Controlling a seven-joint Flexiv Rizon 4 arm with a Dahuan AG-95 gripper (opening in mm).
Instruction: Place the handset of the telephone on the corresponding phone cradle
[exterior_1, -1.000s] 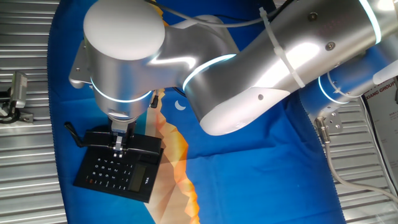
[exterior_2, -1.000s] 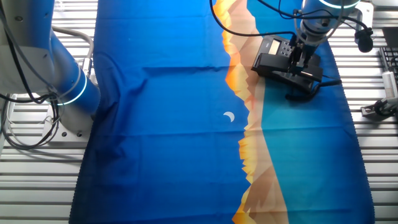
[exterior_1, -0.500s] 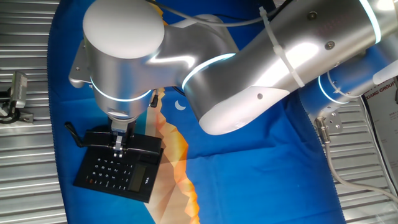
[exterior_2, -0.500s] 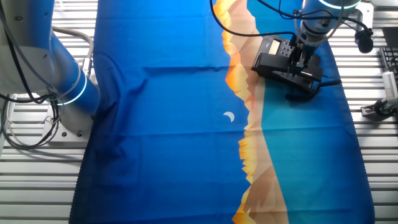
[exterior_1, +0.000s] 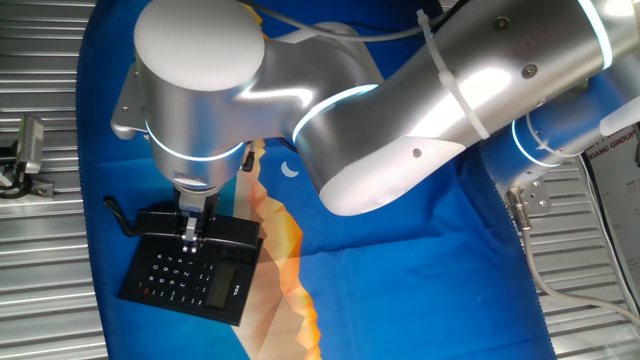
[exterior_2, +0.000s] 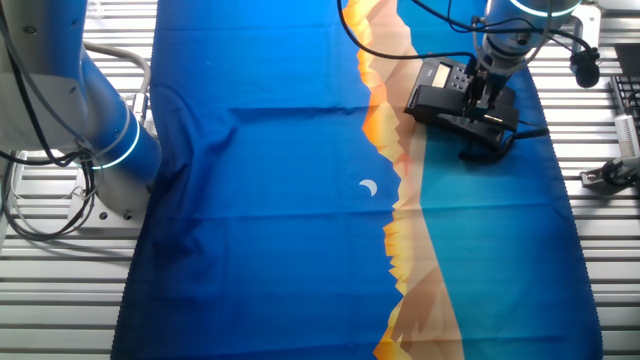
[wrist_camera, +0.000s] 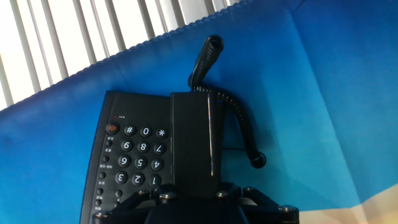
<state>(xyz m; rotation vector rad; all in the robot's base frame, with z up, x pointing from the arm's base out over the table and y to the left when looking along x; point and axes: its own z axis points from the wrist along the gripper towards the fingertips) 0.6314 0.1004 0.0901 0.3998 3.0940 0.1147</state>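
We count one handset (wrist_camera: 194, 140), one phone (exterior_1: 185, 277) and one coiled cord (wrist_camera: 239, 118). The handset is a long, narrow black bar with a glossy edge; in the hand view it runs straight ahead of the pincer (wrist_camera: 193, 196), lying along the cradle (wrist_camera: 217, 134) on the side of the phone away from the keys. Its near end disappears between the pincer's fingers, so we take it that the pincer is pinching the handset. From one fixed view the pincer (exterior_1: 190, 236) stands upright over the handset (exterior_1: 222, 234) at the phone's far edge; in the other fixed view the pincer (exterior_2: 481, 95) comes down onto the handset (exterior_2: 482, 122) in the same way.

The keypad (wrist_camera: 135, 158), just beside the pincer, shows pale round digits and a small red mark. The cord leaves the far end of the handset, curves off to the side and trails onto the blue cloth (wrist_camera: 323, 93). That single cloth, with an orange mountain print (exterior_2: 400, 200), covers the slatted metal desk (exterior_2: 300, 50).
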